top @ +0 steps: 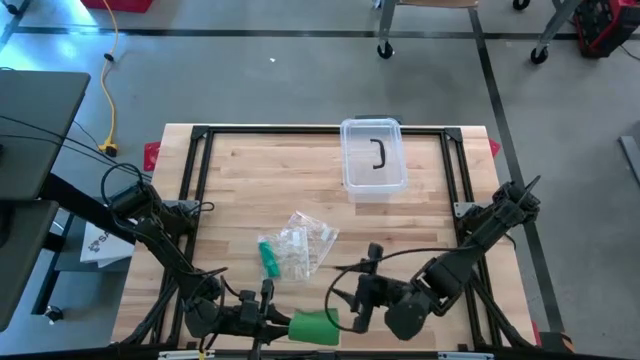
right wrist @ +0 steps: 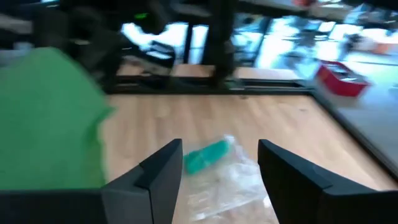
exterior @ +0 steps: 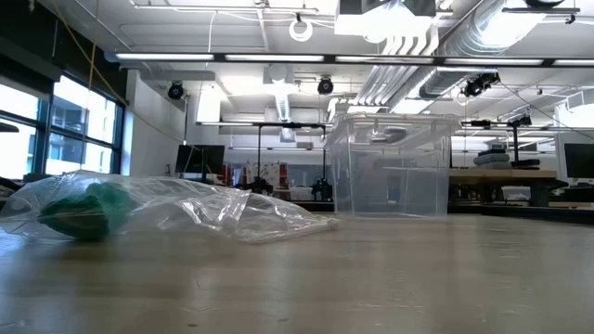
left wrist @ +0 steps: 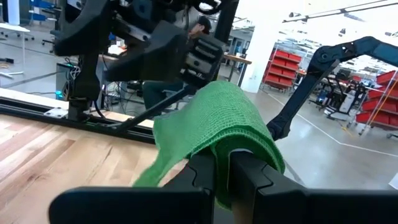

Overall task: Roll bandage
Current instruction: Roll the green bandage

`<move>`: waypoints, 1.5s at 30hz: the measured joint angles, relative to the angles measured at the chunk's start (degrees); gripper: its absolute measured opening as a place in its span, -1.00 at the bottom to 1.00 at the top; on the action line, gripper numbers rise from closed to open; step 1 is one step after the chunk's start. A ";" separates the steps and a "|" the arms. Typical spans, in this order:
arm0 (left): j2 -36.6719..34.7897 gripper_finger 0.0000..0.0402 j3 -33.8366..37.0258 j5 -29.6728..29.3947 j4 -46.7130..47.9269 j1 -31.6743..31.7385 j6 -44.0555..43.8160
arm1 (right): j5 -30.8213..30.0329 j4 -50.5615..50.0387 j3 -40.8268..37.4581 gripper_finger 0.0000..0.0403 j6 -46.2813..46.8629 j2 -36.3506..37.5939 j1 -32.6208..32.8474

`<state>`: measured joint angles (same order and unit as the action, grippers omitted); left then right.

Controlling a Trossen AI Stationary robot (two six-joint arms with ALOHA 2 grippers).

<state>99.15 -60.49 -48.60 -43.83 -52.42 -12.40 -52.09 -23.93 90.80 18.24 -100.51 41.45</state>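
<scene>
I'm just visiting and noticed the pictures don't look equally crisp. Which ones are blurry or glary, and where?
Right wrist view: the background is smeared, the green cloth bandage soft-edged, the open right gripper sharp. Left wrist view: the bandage is sharp, the bright hall behind washed out. Low view: ceiling lamps glare, the near wooden table is out of focus. High view: even light.

An industrial robotics lab: exposed silver ceiling ducts [exterior: 408,65], long fluorescent lights, red shelving racks [left wrist: 283,68], concrete floor, and a black-framed pale wooden workbench [top: 250,190].
</scene>
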 joint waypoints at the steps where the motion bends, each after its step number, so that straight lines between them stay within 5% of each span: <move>1: 0.00 -0.93 0.00 0.00 0.01 0.00 0.00 | 2.31 0.24 0.17 -0.01 -0.98 0.00 -0.29; 6: -0.02 -0.93 0.00 0.00 -0.06 0.00 0.00 | 12.85 -3.40 0.35 -0.01 -11.21 0.00 -0.87; 14: -0.07 -0.93 0.00 0.02 -5.28 -0.96 3.45 | 8.99 -11.40 0.29 -0.01 -10.92 0.00 4.79; 25: -0.09 -0.93 0.00 7.71 -15.03 0.69 6.69 | -9.63 12.03 0.21 -0.01 -28.38 -5.96 8.06; 27: -0.09 -0.93 0.00 7.84 -16.42 0.79 6.70 | -8.43 14.90 0.20 -0.01 -30.77 -6.01 7.24; 33: -0.09 -0.93 0.00 7.94 -18.13 1.59 6.56 | 7.88 24.98 0.20 -0.01 -36.79 -5.99 4.48; 41: -0.11 -0.93 0.00 8.42 -19.45 2.48 6.97 | 7.29 28.48 0.20 -0.01 -38.26 -6.03 2.62; 45: -0.11 -0.93 0.00 9.01 -19.49 2.56 6.71 | 1.83 28.88 0.20 -0.01 -40.20 -6.03 3.43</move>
<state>99.04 -60.49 -39.59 -63.32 -49.87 -5.69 -50.26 4.95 91.00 -21.96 -106.54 44.88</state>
